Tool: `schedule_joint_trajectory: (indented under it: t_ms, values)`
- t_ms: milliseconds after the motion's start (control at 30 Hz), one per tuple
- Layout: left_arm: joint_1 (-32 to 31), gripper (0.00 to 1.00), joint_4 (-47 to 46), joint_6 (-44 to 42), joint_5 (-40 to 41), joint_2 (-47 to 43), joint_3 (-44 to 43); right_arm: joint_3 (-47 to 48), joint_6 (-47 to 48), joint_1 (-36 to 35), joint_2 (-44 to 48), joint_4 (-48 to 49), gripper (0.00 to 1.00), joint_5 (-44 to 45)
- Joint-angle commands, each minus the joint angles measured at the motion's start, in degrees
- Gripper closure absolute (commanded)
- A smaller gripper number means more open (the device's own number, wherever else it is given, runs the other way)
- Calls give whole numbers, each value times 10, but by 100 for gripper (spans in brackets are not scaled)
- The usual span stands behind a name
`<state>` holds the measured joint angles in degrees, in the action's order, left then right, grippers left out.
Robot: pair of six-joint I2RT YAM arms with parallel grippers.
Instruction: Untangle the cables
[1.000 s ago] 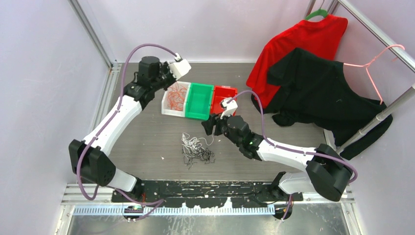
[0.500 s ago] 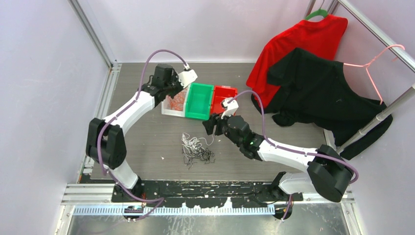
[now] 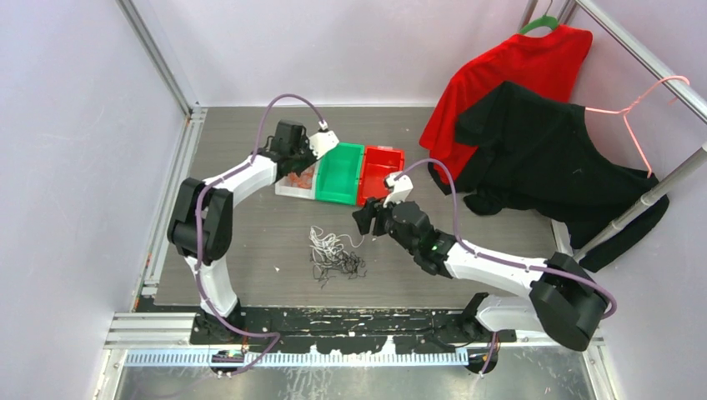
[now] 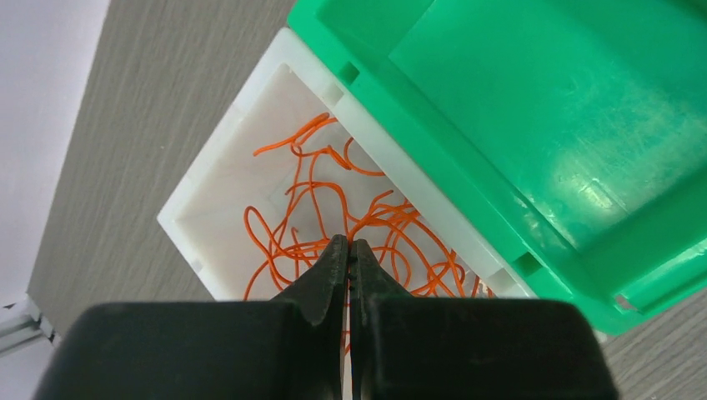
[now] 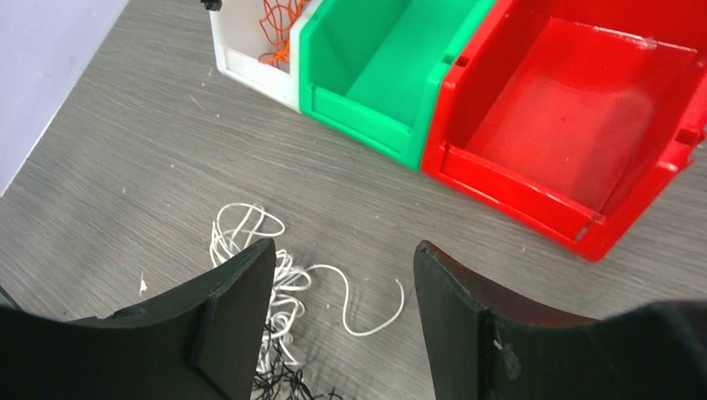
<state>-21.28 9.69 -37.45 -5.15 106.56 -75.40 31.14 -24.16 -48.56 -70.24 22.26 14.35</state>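
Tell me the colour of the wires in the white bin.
Orange; the wires in the white bin show best in the left wrist view.

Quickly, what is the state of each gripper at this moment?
Left gripper: closed over the white bin, an orange wire held.
Right gripper: open, empty, above the white cables.

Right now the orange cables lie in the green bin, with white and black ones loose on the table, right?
No: the orange cables lie in the white bin, as the left wrist view shows; white and black ones are loose on the table.
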Motion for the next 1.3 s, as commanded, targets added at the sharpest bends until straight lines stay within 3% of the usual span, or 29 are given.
schedule_joint_trajectory:
  t_ms: [0, 100, 433, 600, 767, 1033, 1267]
  values:
    - [16, 100, -11, 11, -5, 18, -19, -2, -26, 3, 40, -32, 33, 15]
    - [28, 97, 54, 29, -31, 33, -61, 11, -44, 3, 63, -116, 31, 20]
    - [52, 60, 213, 49, -111, 22, -142, 17, -74, 3, 170, -305, 26, 3]
    - [62, 28, 339, 47, -160, -1, -205, 43, -66, 3, 199, -401, 26, -16]
    - [62, 11, 423, 65, -184, -28, -251, 69, -63, 3, 213, -444, 27, -31]
    - [63, 11, 447, 132, -229, -89, -226, 84, -65, 3, 196, -393, 30, -13]
    - [63, 31, 506, 126, -370, -147, -134, 82, -78, 2, 113, -279, 36, -84]
